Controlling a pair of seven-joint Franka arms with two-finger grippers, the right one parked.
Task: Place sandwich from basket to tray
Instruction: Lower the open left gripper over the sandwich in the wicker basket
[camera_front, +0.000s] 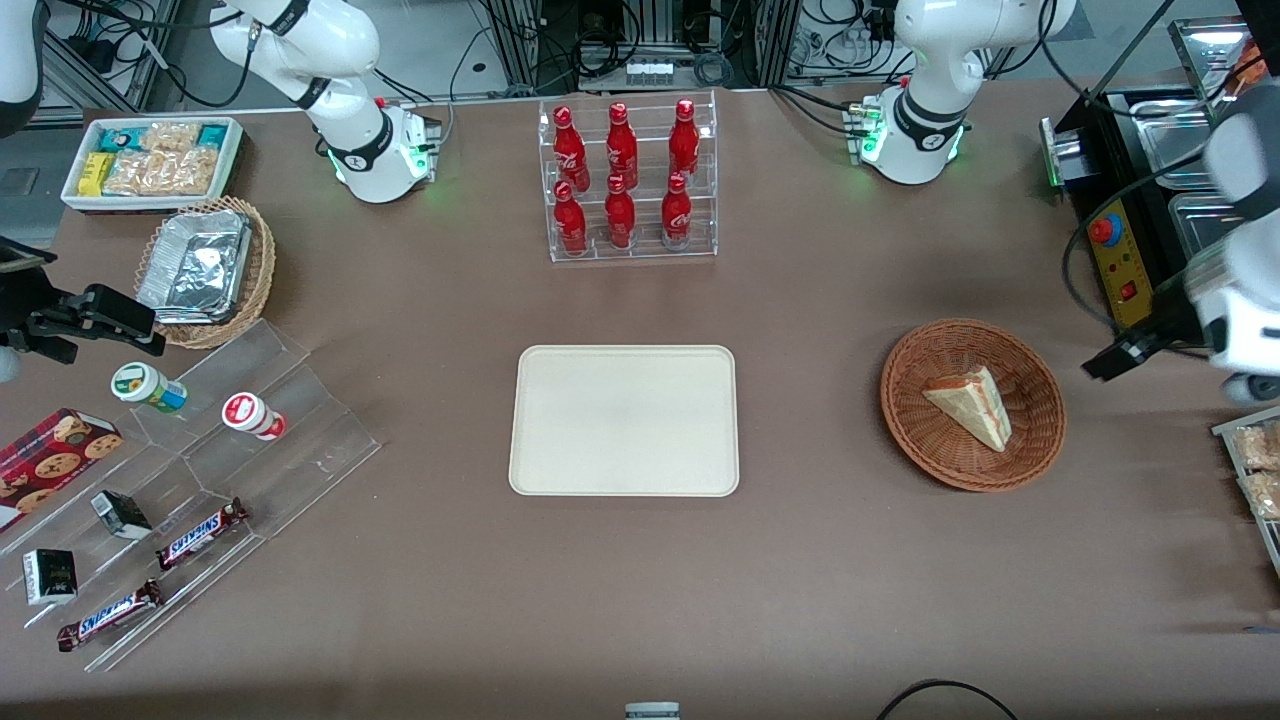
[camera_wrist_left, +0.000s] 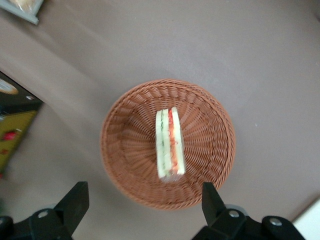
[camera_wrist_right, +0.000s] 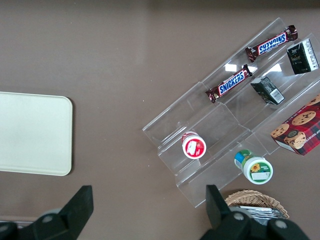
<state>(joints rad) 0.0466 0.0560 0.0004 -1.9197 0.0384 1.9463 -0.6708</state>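
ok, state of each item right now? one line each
Triangular white-bread sandwich: lying in the basket, not gripped.
Round reddish-brown wicker basket: on the table, holding the sandwich.
Flat cream rectangular tray: empty.
Left arm's tool: open, above the basket, apart from the sandwich.
Red bottles: upright in the clear rack.

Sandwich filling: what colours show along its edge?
Red and green layers between pale bread on the sandwich; clearest in the left wrist view.
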